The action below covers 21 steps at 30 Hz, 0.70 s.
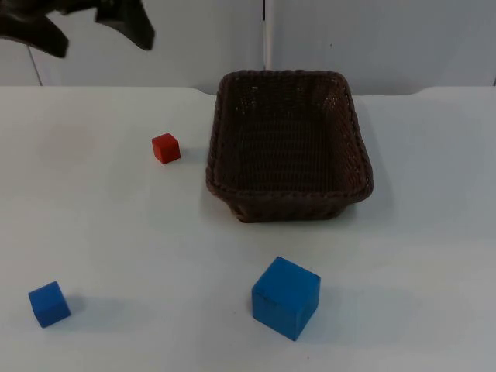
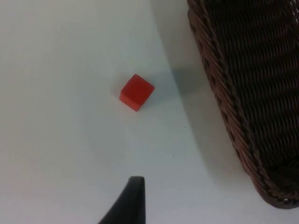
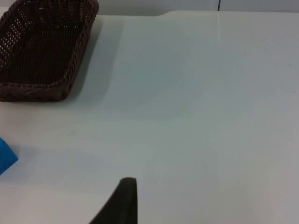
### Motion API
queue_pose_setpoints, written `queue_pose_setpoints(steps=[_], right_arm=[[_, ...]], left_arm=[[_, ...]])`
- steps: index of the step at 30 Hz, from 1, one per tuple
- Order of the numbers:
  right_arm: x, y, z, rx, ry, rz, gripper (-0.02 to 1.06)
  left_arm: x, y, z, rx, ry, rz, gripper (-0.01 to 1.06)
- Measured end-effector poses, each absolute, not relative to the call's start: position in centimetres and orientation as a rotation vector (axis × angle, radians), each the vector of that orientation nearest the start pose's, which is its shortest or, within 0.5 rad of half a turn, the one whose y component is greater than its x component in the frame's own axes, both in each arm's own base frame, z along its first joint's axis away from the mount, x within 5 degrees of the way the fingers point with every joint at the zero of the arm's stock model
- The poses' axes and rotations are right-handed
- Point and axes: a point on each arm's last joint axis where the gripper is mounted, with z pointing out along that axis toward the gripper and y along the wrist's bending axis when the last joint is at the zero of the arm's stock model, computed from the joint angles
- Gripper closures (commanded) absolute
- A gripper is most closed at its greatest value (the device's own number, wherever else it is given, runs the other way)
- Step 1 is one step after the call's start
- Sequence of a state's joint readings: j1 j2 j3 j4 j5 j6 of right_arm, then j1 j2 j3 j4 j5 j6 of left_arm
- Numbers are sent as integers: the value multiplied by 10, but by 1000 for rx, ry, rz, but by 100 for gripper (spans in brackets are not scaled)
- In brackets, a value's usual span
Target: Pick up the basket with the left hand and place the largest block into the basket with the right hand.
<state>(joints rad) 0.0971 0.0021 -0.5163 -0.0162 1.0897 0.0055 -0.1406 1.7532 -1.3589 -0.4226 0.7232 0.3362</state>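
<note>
- Three blocks lie on my white table: a large blue block near the front, a small blue block at the front left, and a small red block farther back.
- One dark brown woven basket stands upright on the table toward the partition wall, with nothing inside it.
- The large blue block, the largest of the three, sits in front of the basket, apart from it and touching nothing else.
- The red block rests just left of the basket's left rim, with a strip of bare table between them.
- My left gripper hangs above the table's far left corner, well apart from the basket; it holds nothing, and its two dark fingers look spread.
- From my left wrist I see the red block tilted corner-on, the basket's woven wall beside it, and one black fingertip over bare table.
- From my right wrist I see the basket, a corner of the large blue block, and one black fingertip over open table.
- Whether my right gripper's fingers are wide or narrow I cannot tell.
</note>
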Motion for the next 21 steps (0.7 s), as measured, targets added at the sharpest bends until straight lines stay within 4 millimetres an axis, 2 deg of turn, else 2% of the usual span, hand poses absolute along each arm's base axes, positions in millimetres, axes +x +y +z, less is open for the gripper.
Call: queue_pose_setpoints(steps=[7, 12, 14, 18, 19, 21], right_arm=[[-8, -2, 279, -93, 2057, 44, -1], [-8, -2, 279, -93, 2057, 44, -1], [-8, -2, 279, -93, 2057, 44, -1], [-8, -2, 279, -93, 2057, 44, -1], [-8, -2, 279, -93, 2057, 44, -1], [-8, -2, 279, -93, 2057, 44, -1]], left_arm=[[401, -101, 240, 341, 2586, -450, 7], [427, -125, 223, 365, 2618, -498, 7], [432, -129, 221, 357, 2621, -509, 7], [453, -139, 200, 339, 2680, -544, 7], [453, -139, 200, 339, 2680, -544, 7], [461, -146, 188, 346, 2704, -558, 7]])
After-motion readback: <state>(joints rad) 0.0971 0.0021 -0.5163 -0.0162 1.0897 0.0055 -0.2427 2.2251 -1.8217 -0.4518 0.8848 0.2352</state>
